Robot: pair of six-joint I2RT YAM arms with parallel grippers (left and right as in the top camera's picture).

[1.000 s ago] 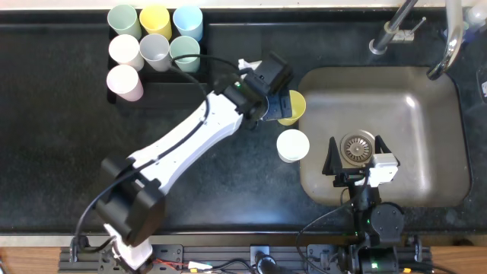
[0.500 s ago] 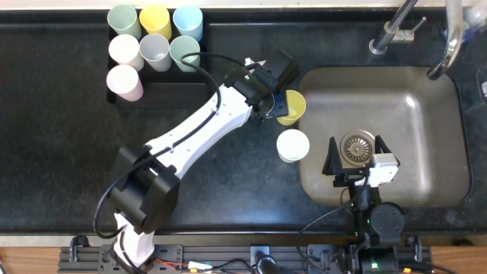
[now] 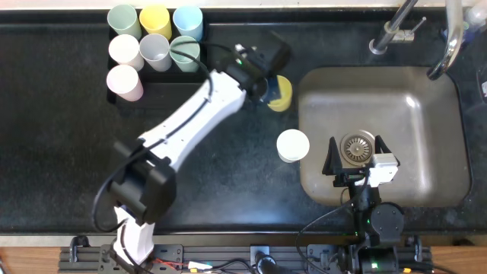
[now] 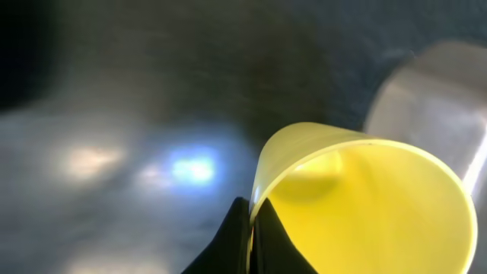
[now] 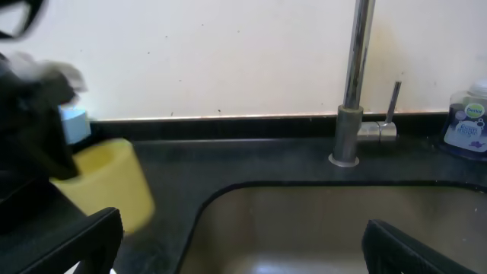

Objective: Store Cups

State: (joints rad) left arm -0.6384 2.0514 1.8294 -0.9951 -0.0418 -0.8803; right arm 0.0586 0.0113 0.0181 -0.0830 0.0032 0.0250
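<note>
A yellow cup (image 3: 280, 94) is being shown against a black counter (image 3: 61, 152), a seemingly plain white cup (image 3: 292, 144) by a grey sink (image 3: 426, 99).

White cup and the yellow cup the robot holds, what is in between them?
Nothing: in the top view, only bare black counter lies between the white cup and the yellow cup in the left gripper.

I count: yellow cup (image 3: 154, 17) (image 3: 281, 95) x2 | green cup (image 3: 122, 17) (image 3: 185, 52) x2 | whitish cup (image 3: 124, 47) (image 3: 154, 47) (image 3: 292, 144) x3 | blue cup (image 3: 187, 19) x1 | pink cup (image 3: 124, 82) x1 | sink (image 3: 426, 99) x1 | tap (image 3: 396, 23) x1 | soap bottle (image 5: 468, 125) x1
</note>
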